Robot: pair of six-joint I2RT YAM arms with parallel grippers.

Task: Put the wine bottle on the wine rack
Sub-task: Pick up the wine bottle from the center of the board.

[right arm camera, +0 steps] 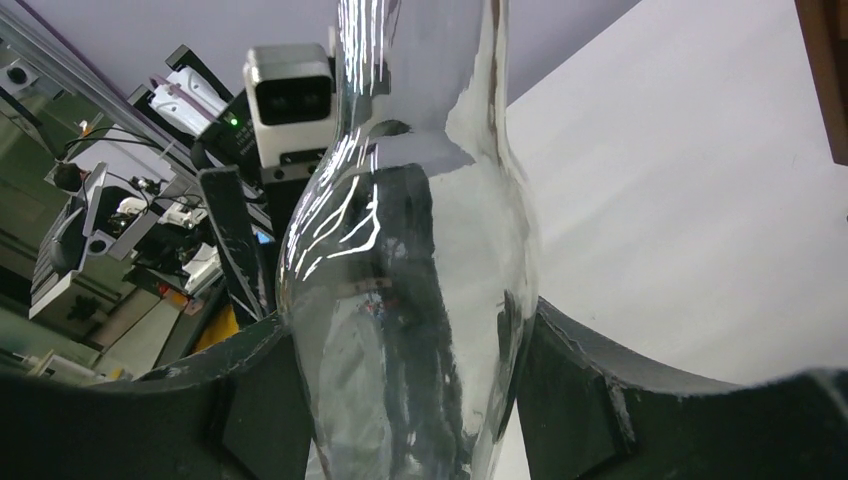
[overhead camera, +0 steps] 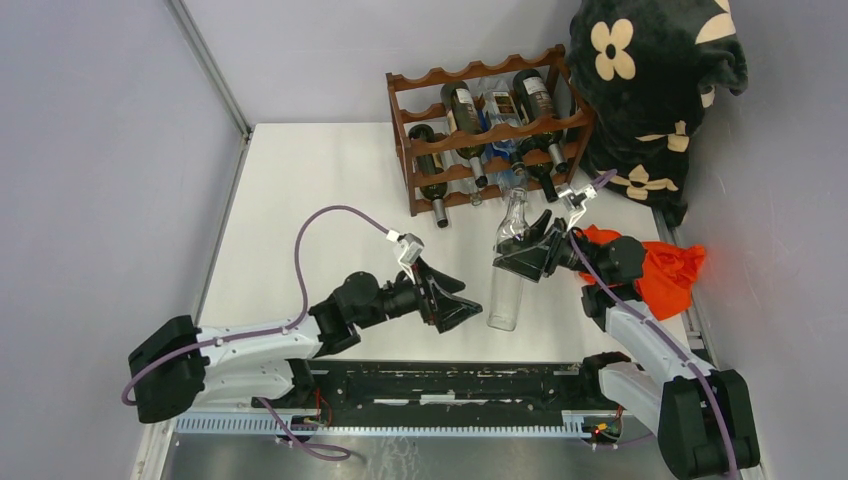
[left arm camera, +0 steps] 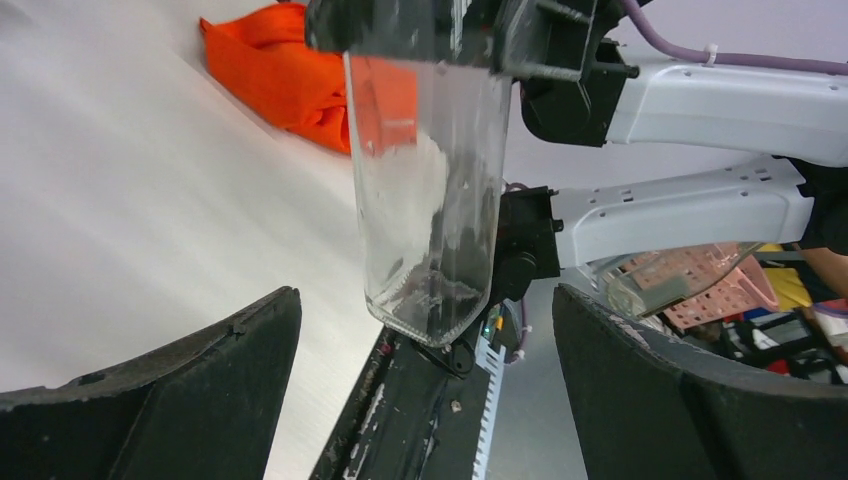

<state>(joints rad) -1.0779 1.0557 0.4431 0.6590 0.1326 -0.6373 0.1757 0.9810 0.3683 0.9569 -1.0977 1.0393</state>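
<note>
White table [overhead camera: 300, 200], pale grey walls on both sides, and at the far edge stands the wine rack [overhead camera: 405, 130], reddish-brown wood with wavy rails and several dark bottles [overhead camera: 462, 105] lying in its tiers. A black flowered blanket [overhead camera: 650, 80] is heaped in the far right corner, and an orange cloth [overhead camera: 672, 272] lies on the table behind the right arm. Now to the action: the clear glass wine bottle [overhead camera: 506, 290] is out in front of the rack, well apart from it, tilted about halfway over with its neck slanting up toward the rack. The right gripper [overhead camera: 520, 245] has it, jaws about half open and clamped across the shoulder where the glass narrows; the right wrist view shows both black fingers [right arm camera: 600, 400] pressed against the sides. Whether the base rests on the table or hangs just above it, I cannot tell. The left gripper [overhead camera: 468, 298] sits just to the left of the bottle's lower body, jaws spread as wide as they go, holding nothing. From its wrist camera, the bottle's base shows between the two fingers [left arm camera: 180, 400] and beyond their tips, touching neither.
</note>
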